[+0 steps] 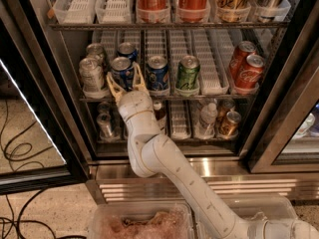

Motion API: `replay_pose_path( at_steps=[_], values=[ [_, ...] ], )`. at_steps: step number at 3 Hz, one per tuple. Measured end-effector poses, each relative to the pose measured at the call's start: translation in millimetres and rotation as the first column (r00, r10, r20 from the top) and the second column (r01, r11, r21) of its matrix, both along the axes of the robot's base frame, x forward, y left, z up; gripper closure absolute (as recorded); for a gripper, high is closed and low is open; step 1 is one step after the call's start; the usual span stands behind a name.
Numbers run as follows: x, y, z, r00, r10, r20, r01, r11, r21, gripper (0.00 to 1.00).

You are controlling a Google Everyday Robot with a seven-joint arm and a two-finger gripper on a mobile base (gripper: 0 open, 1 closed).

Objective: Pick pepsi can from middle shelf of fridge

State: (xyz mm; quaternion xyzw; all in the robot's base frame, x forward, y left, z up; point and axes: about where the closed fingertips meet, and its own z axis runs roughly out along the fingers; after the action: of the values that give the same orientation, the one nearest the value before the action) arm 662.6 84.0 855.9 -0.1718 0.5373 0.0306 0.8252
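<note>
The fridge (279,128) stands open in the camera view. Its middle shelf (214,97) holds a row of short cans. A blue pepsi can (121,69) stands at the front left of the shelf, with another pepsi can (157,73) to its right and a third (127,50) behind. My gripper (126,85) is at the shelf's front edge, with its yellowish fingers (114,89) closed on the lower part of the front-left pepsi can. The white arm hides the can's base.
Silver cans (91,74) stand left of the gripper, a green can (188,73) and red Coca-Cola cans (248,72) to the right. Tall cans (193,1) fill the rack above, small bottles (207,118) the rack below. The glass door (25,108) hangs open at left. A plastic bin (142,223) sits at the bottom.
</note>
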Motion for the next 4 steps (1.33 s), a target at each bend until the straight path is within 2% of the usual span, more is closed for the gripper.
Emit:
replay_pose_path(
  at_steps=[1,4],
  values=[
    [-3,-1,8,0.9999,0.001,0.014,-0.001,1.0,0.0,1.0],
    [-6,14,50,0.9914,0.026,0.129,-0.035,0.997,0.066,1.0]
  ],
)
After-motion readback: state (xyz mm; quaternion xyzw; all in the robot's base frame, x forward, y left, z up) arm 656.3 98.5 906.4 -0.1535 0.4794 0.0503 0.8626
